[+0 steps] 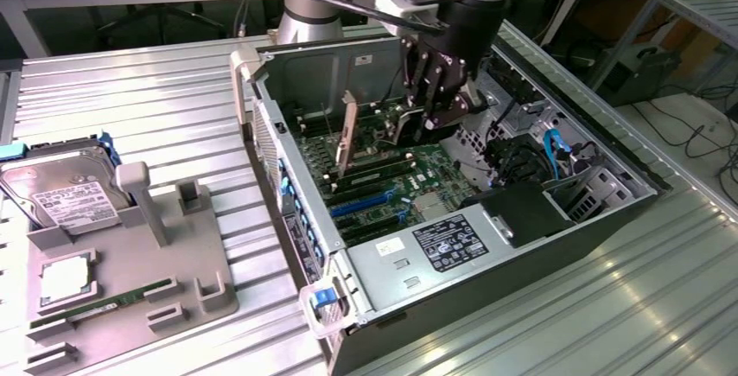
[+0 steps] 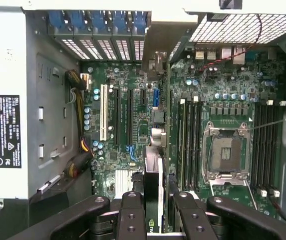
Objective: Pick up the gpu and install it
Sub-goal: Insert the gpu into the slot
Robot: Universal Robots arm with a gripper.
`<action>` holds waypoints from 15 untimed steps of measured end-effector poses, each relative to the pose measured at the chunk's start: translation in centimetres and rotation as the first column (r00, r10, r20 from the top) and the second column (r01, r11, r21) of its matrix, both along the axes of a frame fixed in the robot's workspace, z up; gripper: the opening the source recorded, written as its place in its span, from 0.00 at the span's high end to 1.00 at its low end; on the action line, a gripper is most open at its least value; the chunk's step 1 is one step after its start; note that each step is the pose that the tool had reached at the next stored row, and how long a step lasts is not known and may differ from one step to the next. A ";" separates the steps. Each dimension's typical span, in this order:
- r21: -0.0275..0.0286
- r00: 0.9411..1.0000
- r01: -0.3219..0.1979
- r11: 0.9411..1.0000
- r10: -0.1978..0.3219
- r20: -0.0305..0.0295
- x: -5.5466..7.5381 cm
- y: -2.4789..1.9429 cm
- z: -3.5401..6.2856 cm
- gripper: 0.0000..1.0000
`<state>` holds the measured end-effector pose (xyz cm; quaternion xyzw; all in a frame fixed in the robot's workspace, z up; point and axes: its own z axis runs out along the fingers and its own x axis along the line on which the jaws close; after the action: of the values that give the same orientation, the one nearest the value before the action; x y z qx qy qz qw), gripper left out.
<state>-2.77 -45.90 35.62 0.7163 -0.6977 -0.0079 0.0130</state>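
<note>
We saw the arm's gripper [image 1: 444, 115] reaching down into the open computer case [image 1: 600, 220], which lay on its side on the ribbed metal table [image 1: 138, 99]. In the wrist view the black fingers [image 2: 131, 220] were closed on the graphics card [image 2: 155, 150], pinching its upper edge from both sides, with the card's dark fan side facing one finger.

The card stood on edge above the green motherboard [image 2: 133, 130]. Seen edge-on from the wrist, its long axis ran straight away from the gripper, from six o'clock toward twelve o'clock, and its silver end bracket [image 2: 165, 35] pointed at the slotted rear wall of the case, where the blue slot clips [image 2: 98, 20] sat. The card sat between the row of long expansion slots [image 2: 118, 120] on one side and the memory sticks [image 2: 190, 145] on the other. We could not tell whether its lower edge was already seated in a slot or only held above one.

In the exterior view the bracket showed as a pale upright strip [image 1: 348, 134] inside the case, at about nine o'clock from the gripper. The empty processor socket [image 2: 226, 152] lay beyond the memory sticks, and the power supply with its black label [image 1: 452, 245] filled the near corner of the case.

Well apart from the case, toward the exterior view's left, a grey parts holder [image 1: 173, 264] sat on the table with a hard drive [image 1: 64, 199] leaning in it, a processor chip [image 1: 67, 279] lying flat and a narrow green memory stick [image 1: 110, 301] beside that.
</note>
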 end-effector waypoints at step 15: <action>0.013 1.000 -0.003 1.000 0.003 -0.003 -0.6 -0.01 -3.40 0.73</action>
<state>-3.40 -45.91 32.22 0.7173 -0.6966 -0.0134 0.0093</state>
